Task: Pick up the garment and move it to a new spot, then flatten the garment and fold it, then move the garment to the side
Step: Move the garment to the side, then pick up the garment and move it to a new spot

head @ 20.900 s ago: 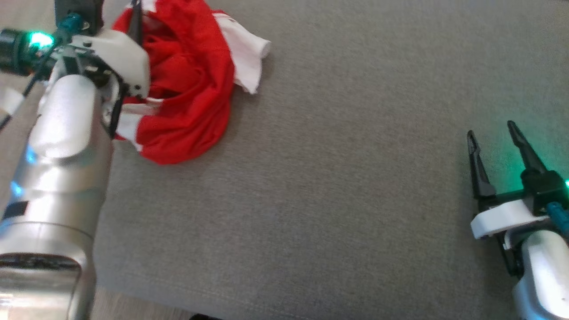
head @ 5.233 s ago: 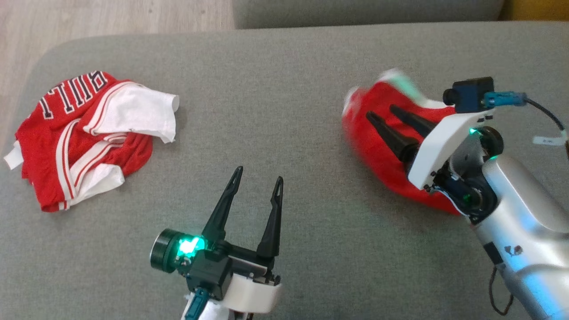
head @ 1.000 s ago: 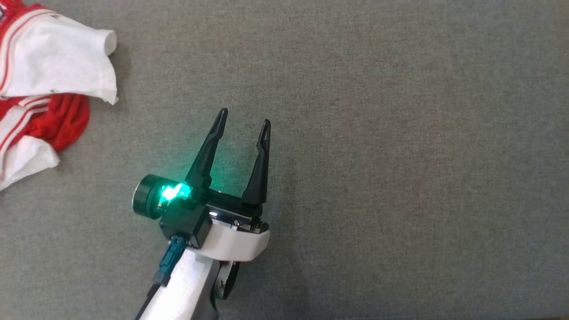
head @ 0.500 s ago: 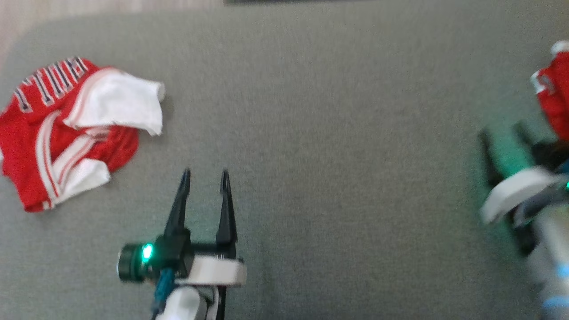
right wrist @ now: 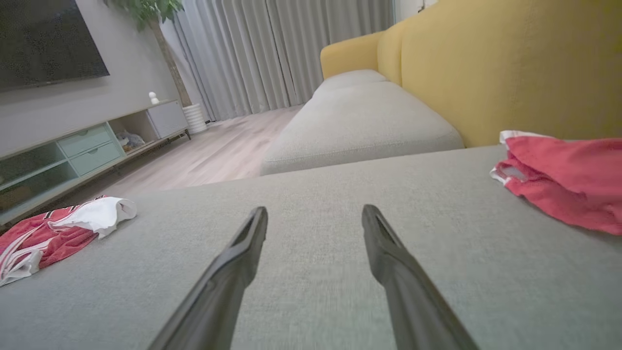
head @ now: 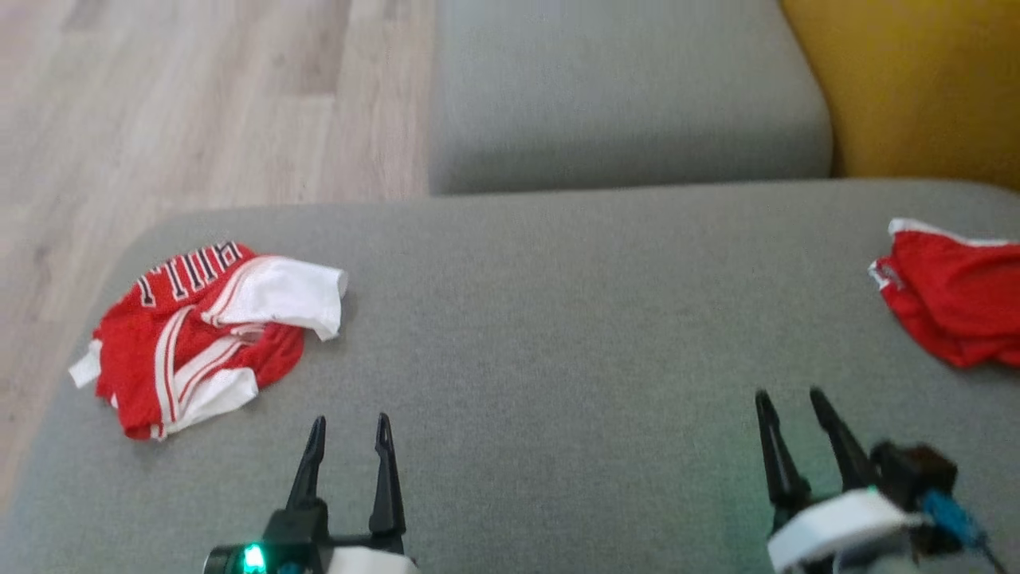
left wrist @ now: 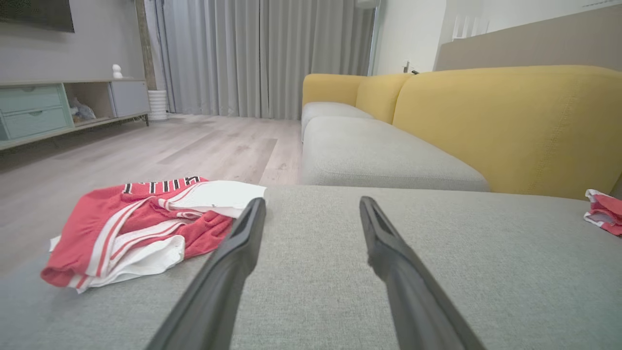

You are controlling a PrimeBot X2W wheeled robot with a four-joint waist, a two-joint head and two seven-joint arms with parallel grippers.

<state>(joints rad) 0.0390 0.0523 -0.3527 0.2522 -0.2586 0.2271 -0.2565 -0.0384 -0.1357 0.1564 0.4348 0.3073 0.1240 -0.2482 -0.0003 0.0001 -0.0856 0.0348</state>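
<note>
On the grey couch (head: pixel 558 319), the red garment (head: pixel 956 311) at 3 o'clock looks folded, done. A crumpled shirt (head: pixel 199 335) waits at 9 o'clock. The left gripper (head: pixel 351 418) and right gripper (head: pixel 787 395) are wide, empty.

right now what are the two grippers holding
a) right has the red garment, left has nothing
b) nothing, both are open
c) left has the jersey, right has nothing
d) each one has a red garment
B: the left gripper and right gripper hang open over the bare sofa cushion, while the lettered jersey and the plain red garment lie apart from them on it.
</note>
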